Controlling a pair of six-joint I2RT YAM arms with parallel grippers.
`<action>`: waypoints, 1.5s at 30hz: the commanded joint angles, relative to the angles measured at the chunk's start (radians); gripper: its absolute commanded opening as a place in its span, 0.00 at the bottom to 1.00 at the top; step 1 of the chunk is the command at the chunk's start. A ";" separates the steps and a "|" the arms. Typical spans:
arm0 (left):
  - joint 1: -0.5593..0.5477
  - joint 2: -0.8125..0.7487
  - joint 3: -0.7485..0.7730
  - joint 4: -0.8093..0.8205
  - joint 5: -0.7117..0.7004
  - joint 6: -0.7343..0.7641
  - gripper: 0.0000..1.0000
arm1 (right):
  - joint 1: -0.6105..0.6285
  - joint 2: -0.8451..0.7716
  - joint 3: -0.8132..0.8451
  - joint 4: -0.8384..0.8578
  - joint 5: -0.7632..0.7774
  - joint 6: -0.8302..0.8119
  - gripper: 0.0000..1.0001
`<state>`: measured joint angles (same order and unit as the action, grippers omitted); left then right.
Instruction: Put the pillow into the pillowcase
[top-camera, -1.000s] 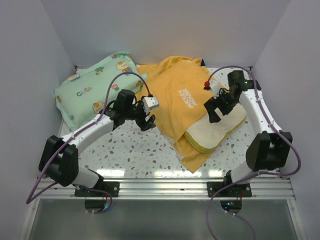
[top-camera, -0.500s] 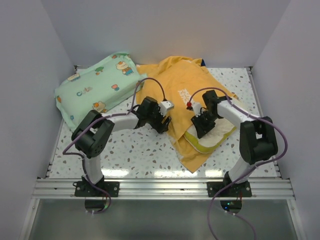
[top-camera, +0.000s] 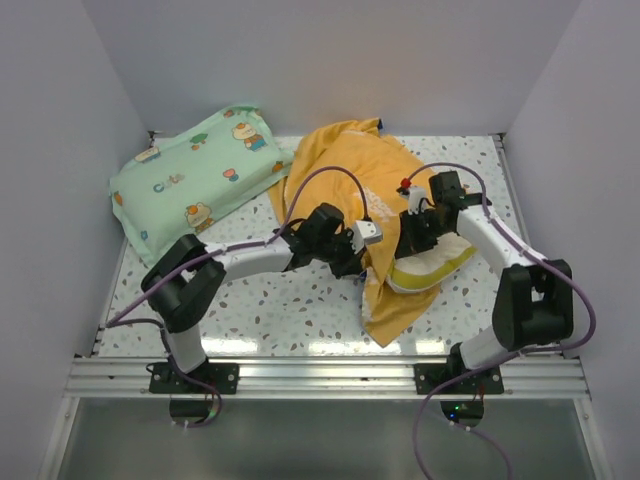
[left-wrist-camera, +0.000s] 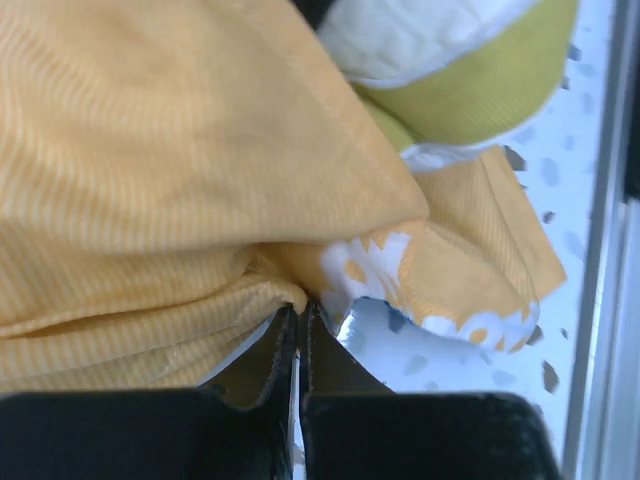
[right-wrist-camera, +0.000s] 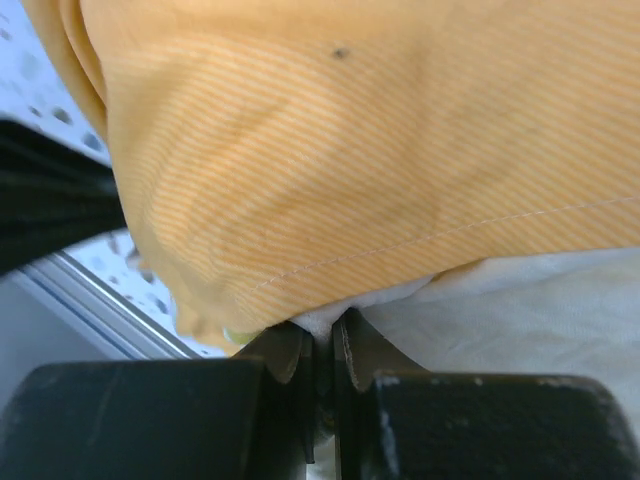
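Observation:
The orange-yellow pillowcase (top-camera: 345, 175) lies bunched across the middle of the table, one flap trailing toward the front edge. The cream pillow (top-camera: 440, 262), with a yellow-green edge, pokes out from under its right side. My left gripper (top-camera: 366, 252) is at the case's left fold; in the left wrist view the gripper (left-wrist-camera: 300, 312) is shut with orange pillowcase (left-wrist-camera: 180, 150) cloth pinched at its tips, and the pillow (left-wrist-camera: 470, 90) lies just beyond. My right gripper (top-camera: 410, 238) is at the pillow's near-left corner, and the right wrist view shows that gripper (right-wrist-camera: 335, 322) shut on white pillow (right-wrist-camera: 520, 310) fabric under the pillowcase (right-wrist-camera: 350, 150) hem.
A mint-green cartoon-print pillow (top-camera: 195, 180) lies at the back left against the wall. White walls close in the speckled table (top-camera: 270, 310) on three sides. An aluminium rail (top-camera: 320, 375) runs along the front edge by the arm bases.
Both arms have swung in toward the centre and both grippers have gone from open to shut. The pillowcase has bunched up and covers more of the pillow.

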<state>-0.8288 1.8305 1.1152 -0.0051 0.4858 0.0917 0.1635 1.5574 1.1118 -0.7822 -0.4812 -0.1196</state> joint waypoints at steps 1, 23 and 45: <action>-0.070 -0.127 -0.031 -0.148 0.312 0.052 0.00 | 0.011 -0.095 -0.022 0.326 -0.181 0.236 0.00; 0.033 0.004 0.443 -0.251 -0.337 0.016 0.88 | -0.300 -0.330 -0.058 0.006 -0.232 0.040 0.74; -0.058 0.426 0.811 -0.263 -0.664 0.068 0.68 | -0.398 0.026 -0.144 0.064 -0.037 0.098 0.54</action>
<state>-0.9230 2.2757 1.9141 -0.2852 -0.0959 0.1295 -0.2352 1.5719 0.9573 -0.7101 -0.4908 -0.0292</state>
